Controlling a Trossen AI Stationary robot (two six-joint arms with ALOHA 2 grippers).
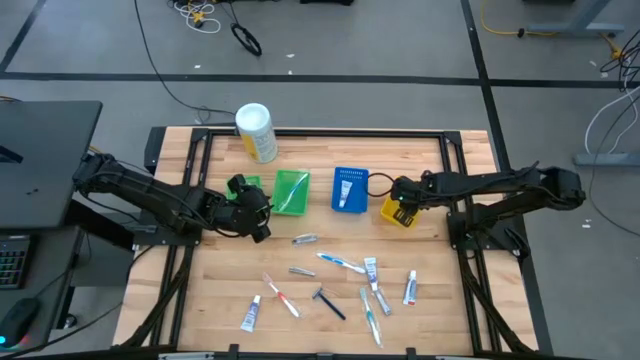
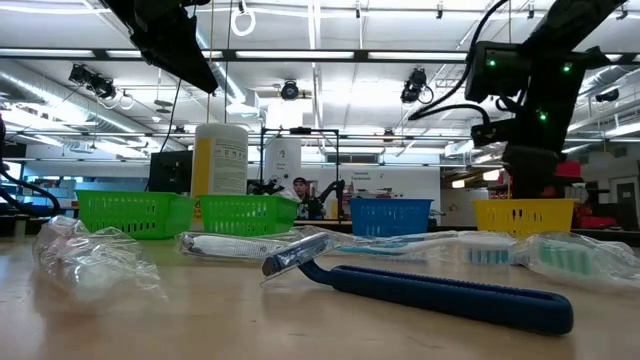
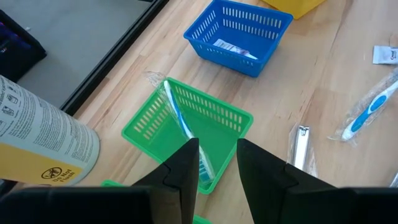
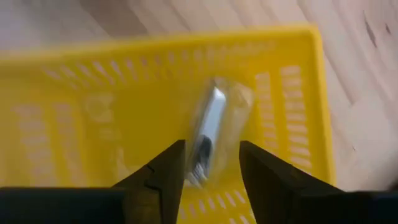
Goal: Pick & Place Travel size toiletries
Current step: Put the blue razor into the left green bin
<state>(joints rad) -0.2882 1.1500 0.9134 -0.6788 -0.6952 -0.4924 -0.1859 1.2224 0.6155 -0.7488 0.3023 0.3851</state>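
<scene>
Landmark: blue bin (image 1: pixel 350 189), middle of the table's far half; a white tube with blue marks (image 3: pixel 230 48) lies inside it.
Canister: white-and-yellow canister (image 1: pixel 256 132) standing upright, left of the blue bin and farther back.
Left arm: reaches in low from the left edge, elbow bent, wrist angled down toward the green bin (image 1: pixel 291 192).
Left gripper: left gripper (image 1: pixel 262 208) hangs just left of the green bin, well left of the blue bin. Fingers (image 3: pixel 186 168) parted with a narrow gap, nothing between them.
Green bin: just left of the blue bin, tilted; a blue-and-white toothbrush in clear wrap (image 3: pixel 181 127) leans inside it. A second green bin (image 1: pixel 245 184) sits farther left, beside the gripper.
Silvery piece: wrapped clipper (image 1: pixel 305 239) on bare wood, nearer than the blue bin and to its left.
Loose toiletries: toothbrushes (image 1: pixel 341 262), a dark razor (image 1: pixel 329 304) and small tubes (image 1: pixel 371 268) scattered across the near table, well apart from the blue bin.
Yellow bin: yellow bin (image 1: pixel 397 213) just right of the blue bin; a wrapped silvery piece (image 4: pixel 208 134) rests in it.
Right arm: stretches in from the right edge, nearly level, wrist tipped down over the yellow bin.
Right gripper: right gripper (image 1: pixel 400 196) above the yellow bin. Fingers (image 4: pixel 165 174) spread, the wrapped piece showing beyond the gap; contact cannot be told.
</scene>
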